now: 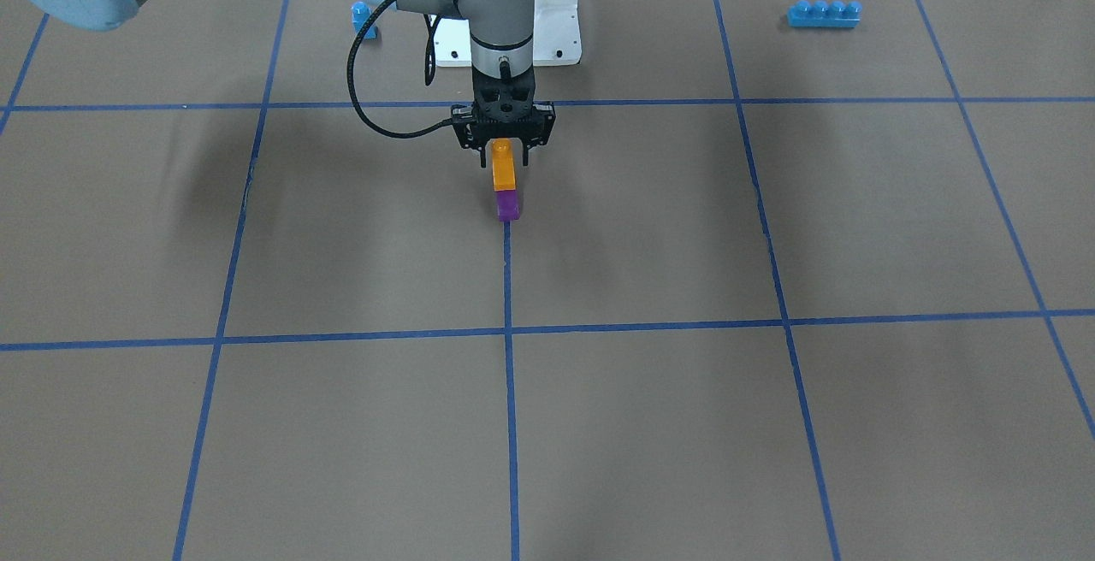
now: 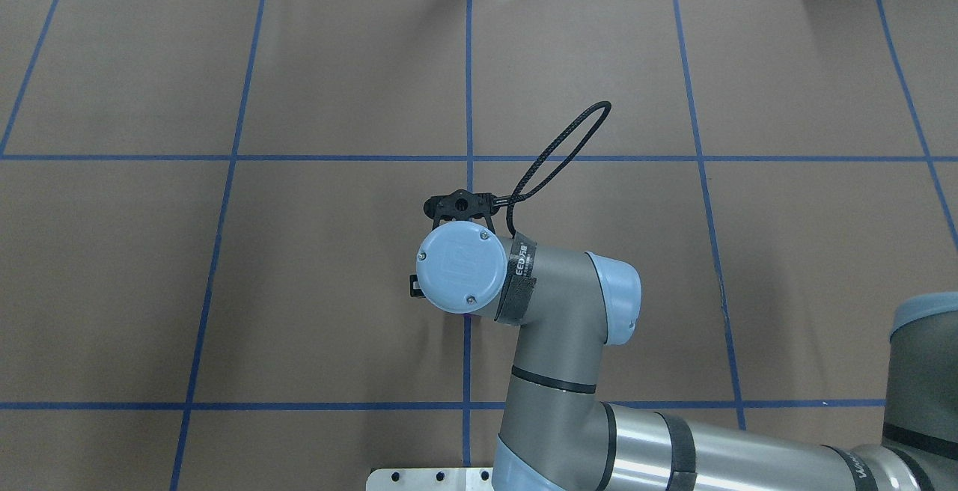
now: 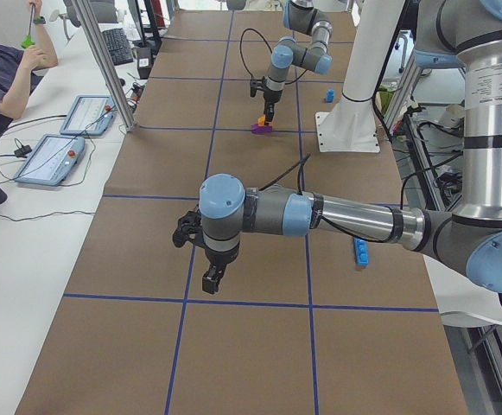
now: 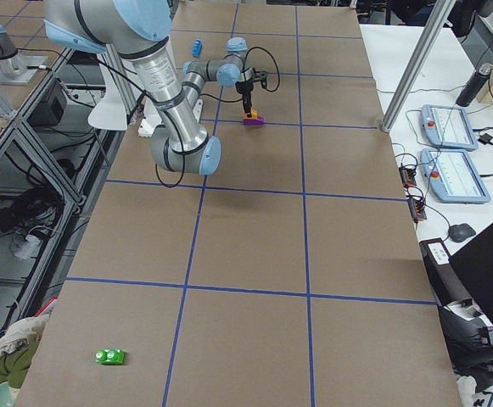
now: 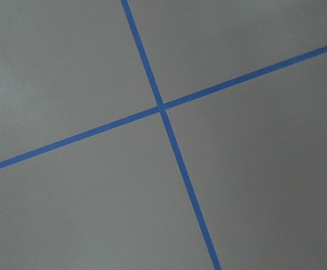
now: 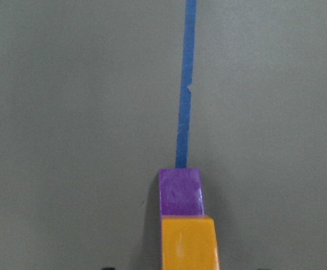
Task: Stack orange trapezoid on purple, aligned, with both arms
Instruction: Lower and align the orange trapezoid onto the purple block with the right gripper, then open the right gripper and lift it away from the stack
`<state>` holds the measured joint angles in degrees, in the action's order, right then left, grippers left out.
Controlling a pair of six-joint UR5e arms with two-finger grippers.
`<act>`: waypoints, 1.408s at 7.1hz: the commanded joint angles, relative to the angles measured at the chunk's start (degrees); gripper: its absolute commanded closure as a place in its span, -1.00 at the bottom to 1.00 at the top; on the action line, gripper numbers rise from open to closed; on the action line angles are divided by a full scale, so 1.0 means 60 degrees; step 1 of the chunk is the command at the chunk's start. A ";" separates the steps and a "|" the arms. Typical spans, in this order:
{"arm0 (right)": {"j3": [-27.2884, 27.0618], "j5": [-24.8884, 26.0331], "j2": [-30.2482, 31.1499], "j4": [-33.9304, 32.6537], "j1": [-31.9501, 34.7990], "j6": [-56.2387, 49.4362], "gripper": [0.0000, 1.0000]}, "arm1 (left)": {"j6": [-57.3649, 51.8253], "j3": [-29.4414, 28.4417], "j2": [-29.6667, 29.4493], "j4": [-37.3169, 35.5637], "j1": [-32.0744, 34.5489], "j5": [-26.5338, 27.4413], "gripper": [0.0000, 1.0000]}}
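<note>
The orange trapezoid sits on top of the purple brick on the blue centre tape line. In the right wrist view the orange one lies straight over the purple one. My right gripper hangs straight down over the stack. Its fingers stand on either side of the orange stud with gaps, so it is open. In the overhead view the right wrist hides both bricks. My left gripper hangs over bare table far from the stack. I cannot tell whether it is open or shut.
A blue single-stud brick lies beside the white base pedestal. A long blue four-stud brick lies at the far right of the front view. A small green piece lies near the table's end. Operators' tablets sit along the side bench.
</note>
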<state>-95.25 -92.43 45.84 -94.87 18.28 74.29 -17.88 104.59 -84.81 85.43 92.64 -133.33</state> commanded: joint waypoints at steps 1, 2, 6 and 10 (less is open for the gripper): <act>-0.0090 -0.0020 -0.0023 0.0035 0.0057 -0.0048 -1.00 | 0.0007 0.0015 0.0000 0.0000 0.0000 0.0000 -1.00; -0.0338 -0.0223 -0.0053 -0.0038 0.0363 -0.0193 -1.00 | 0.0007 0.0000 0.0000 0.0000 0.0000 0.0000 -1.00; -0.0721 -0.3526 0.0122 -0.0504 0.3797 -0.2616 -1.00 | -0.0022 -0.0292 0.0190 0.0014 0.0058 0.0015 -1.00; -0.1117 -0.5920 0.2854 -0.0756 0.8016 -0.8645 -1.00 | 0.0952 -0.0541 0.0161 0.0366 0.0454 0.0073 -1.00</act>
<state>-101.97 -124.64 57.24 -99.18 58.73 34.42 -15.46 101.66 -83.65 87.67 94.72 -132.97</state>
